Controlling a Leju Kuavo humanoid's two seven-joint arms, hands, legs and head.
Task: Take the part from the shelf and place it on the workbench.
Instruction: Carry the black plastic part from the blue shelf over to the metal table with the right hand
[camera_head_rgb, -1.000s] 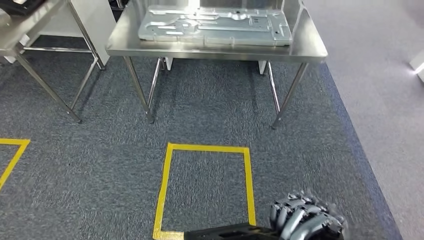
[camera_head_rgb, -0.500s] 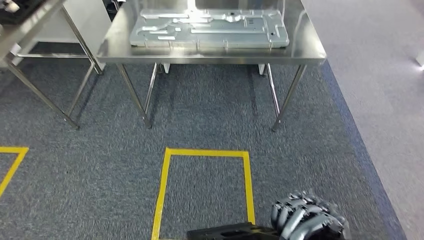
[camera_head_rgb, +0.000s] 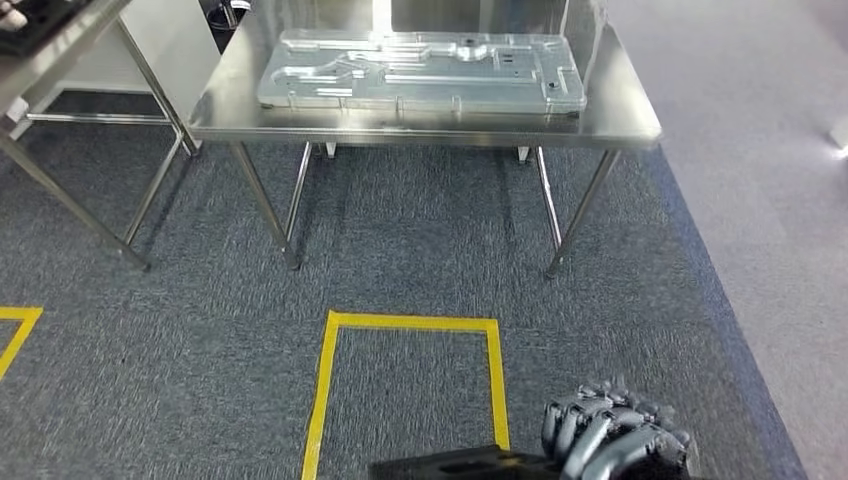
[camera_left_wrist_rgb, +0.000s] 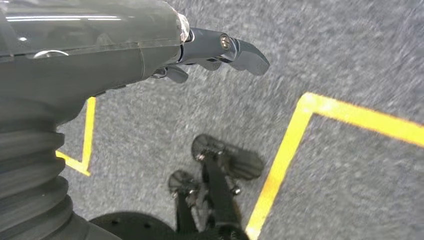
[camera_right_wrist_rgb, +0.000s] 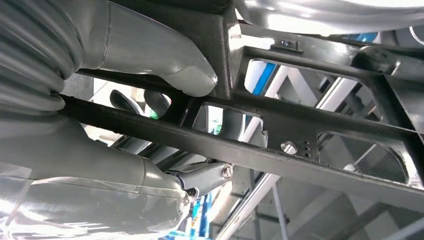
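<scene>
Gripping one black part (camera_right_wrist_rgb: 280, 145), the right robot hand (camera_head_rgb: 612, 440) shows near right. One plate (camera_head_rgb: 420, 72) lies on the far counter (camera_head_rgb: 620, 115). Left robot hand (camera_left_wrist_rgb: 220, 50) hangs wide, holding nothing, over carpet.

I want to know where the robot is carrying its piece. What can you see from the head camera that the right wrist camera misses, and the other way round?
Only the head view shows the shiny steel workbench with a flat silver metal plate on it, and the yellow tape square on grey carpet. Only the right wrist view shows, up close, the openings and small holes in the black metal frame part and the thick grey thumb pressed on it. Both show the right robot hand holding that black part.
</scene>
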